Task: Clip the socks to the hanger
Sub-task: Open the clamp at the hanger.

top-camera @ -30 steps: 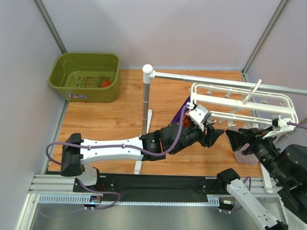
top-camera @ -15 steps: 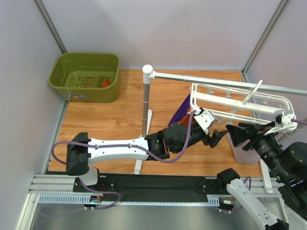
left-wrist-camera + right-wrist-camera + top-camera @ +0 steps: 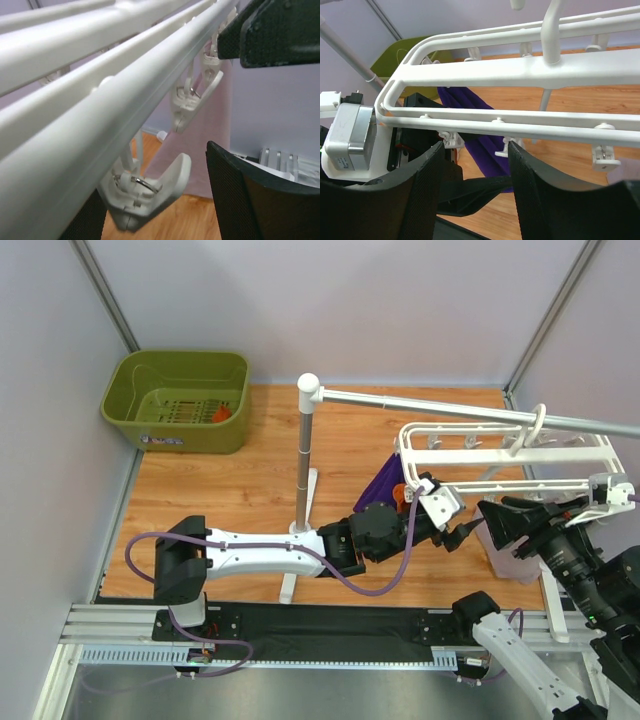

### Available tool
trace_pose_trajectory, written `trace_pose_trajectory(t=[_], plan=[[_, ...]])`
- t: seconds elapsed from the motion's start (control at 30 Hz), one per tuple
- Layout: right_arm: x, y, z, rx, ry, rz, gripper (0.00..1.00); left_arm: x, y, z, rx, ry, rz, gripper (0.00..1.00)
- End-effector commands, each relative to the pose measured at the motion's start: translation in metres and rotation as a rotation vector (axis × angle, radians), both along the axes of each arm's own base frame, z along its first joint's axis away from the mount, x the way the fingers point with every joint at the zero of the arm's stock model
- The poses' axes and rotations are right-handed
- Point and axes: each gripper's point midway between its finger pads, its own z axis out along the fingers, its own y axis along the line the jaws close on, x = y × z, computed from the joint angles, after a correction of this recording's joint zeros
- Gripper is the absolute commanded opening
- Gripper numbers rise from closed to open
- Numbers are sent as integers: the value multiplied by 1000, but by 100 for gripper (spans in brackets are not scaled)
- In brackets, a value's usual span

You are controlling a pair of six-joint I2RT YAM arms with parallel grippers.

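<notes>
The white hanger [image 3: 505, 455] hangs by its hook from the silver rail [image 3: 430, 410]. My left gripper [image 3: 462, 531] is open under its near rail. In the left wrist view a dangling clip [image 3: 145, 187] sits between the open fingers [image 3: 260, 200], apart from the right one. My right gripper [image 3: 497, 516] is open just right of it, below the same rail [image 3: 520, 120]. One orange-red sock [image 3: 222, 413] lies in the green basket [image 3: 140, 405]. A small orange piece [image 3: 400, 492] shows beside my left wrist; I cannot tell what holds it.
A dark purple cloth [image 3: 378, 480] hangs at the hanger's left end, also in the right wrist view [image 3: 480, 125]. A pale lilac cloth [image 3: 200, 145] hangs at the right. The white post [image 3: 305, 455] stands mid-table. Grey walls enclose the wooden table [image 3: 230, 480].
My left arm has reached further right and nearer, under the hanger. The hanger has swung rightward and levelled. My right gripper has shifted slightly right.
</notes>
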Motion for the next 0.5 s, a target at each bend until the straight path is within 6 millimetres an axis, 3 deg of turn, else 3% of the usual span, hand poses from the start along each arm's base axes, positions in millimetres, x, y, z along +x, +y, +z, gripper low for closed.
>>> trace_pose_trajectory(t=[0.0, 0.3, 0.47], plan=[[-5, 1, 7, 23, 2, 13, 55, -5, -1, 49, -158, -72, -34, 77], [-10, -1, 4, 25, 19, 11, 53, -7, -10, 59, -211, -100, -68, 74], [-11, -1, 2, 23, 27, 12, 53, -17, -12, 64, -254, -106, -134, 66]])
